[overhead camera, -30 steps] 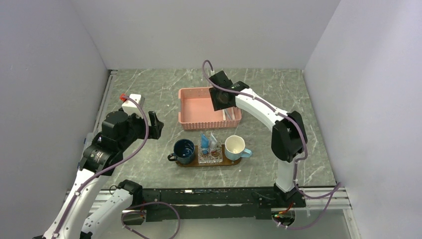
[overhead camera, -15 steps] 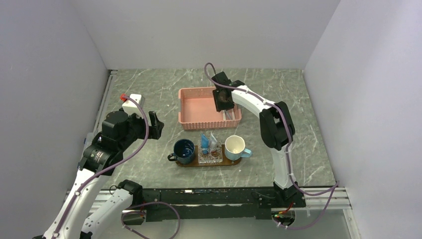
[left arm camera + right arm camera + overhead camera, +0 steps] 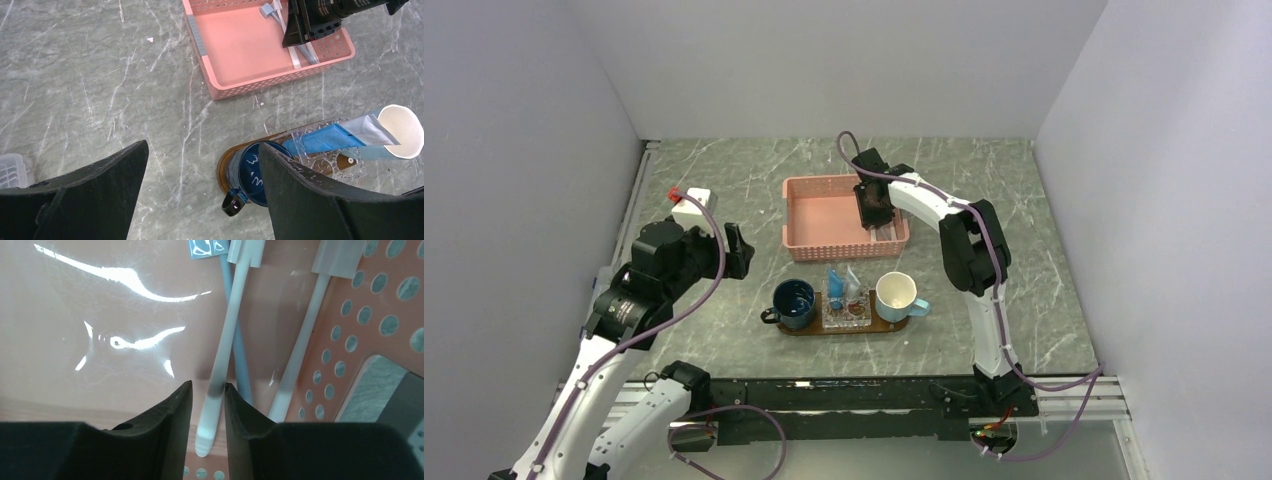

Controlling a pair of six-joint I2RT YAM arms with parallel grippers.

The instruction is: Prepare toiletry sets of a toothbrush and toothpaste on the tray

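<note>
Inside basket [image 3: 819,210] | right pincer [image 3: 208,385] narrower than before, astride toothbrush [image 3: 227,342], grip unclear | left pincer [image 3: 202,150] open

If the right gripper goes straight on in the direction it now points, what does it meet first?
The right gripper would likely meet the white toothbrush lying between its fingers, then the floor of the pink basket under it; depth is hard to judge.

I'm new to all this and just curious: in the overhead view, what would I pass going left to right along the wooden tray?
On the tray: dark blue mug → clear dish holding the blue toothpaste tubes → white mug.
</note>
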